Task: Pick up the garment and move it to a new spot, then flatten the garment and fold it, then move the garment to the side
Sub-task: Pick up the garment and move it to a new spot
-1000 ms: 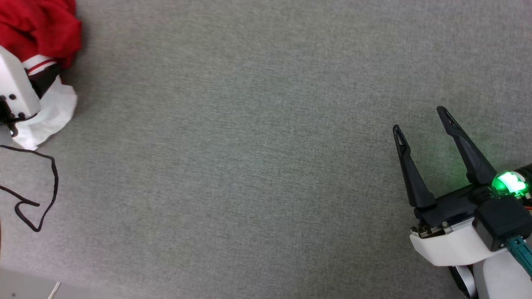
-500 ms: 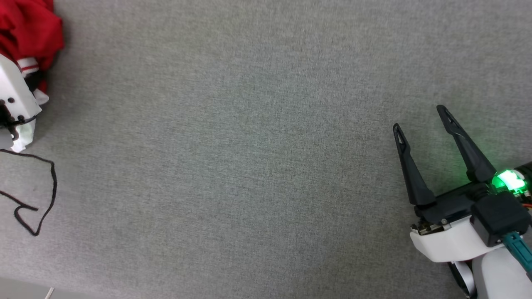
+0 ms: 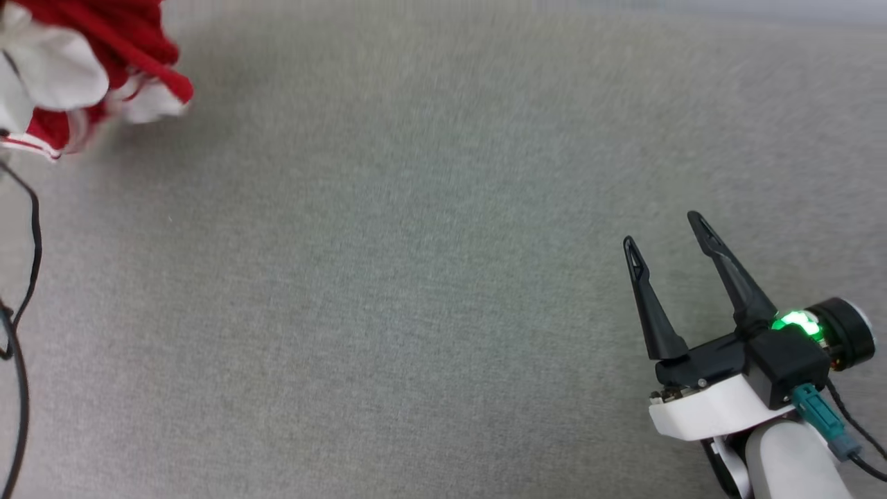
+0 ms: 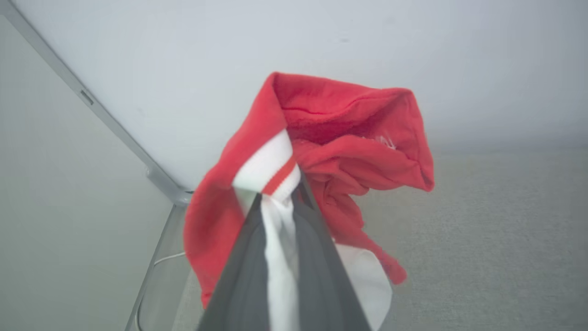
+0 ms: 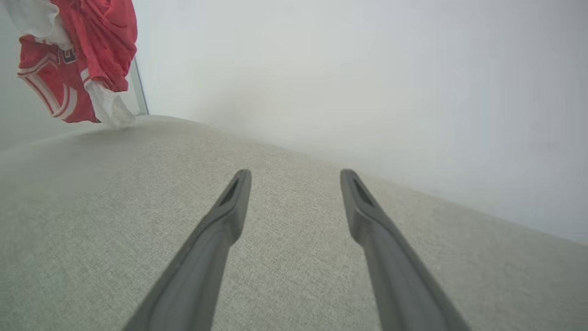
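Between the left gripper [image 4: 281, 202] fingers sat the white sleeve [image 4: 264, 165] of the jersey T-shirt [image 4: 349, 151], by its red-striped trim. Jaws were pressed together on the cloth, a tight pinch. The rest of the shirt bunched past the fingertips, with red body beyond the tips and more white cloth hanging to one side of the fingers. With a single-point pinch on a sleeve it hung as a crumpled bundle, not spread. That fits the pick-and-carry step; flattening not started.

Right gripper [image 3: 661, 229] jaws were spread wide, nothing between them, tips low over the grey fabric surface [image 3: 416, 277]. My read: parked clear so the left arm had room to carry. From the right jaws the shirt was well away, up and left of the tips. Its lowest white fold was at or just above the surface; couldn't tell contact. Near the bundle a black cable [image 3: 28, 242] looped, apart from it.

Risk: a sleeve-only grip could slip under the shirt's weight. Set-down needs the open surface ahead of the right jaws.
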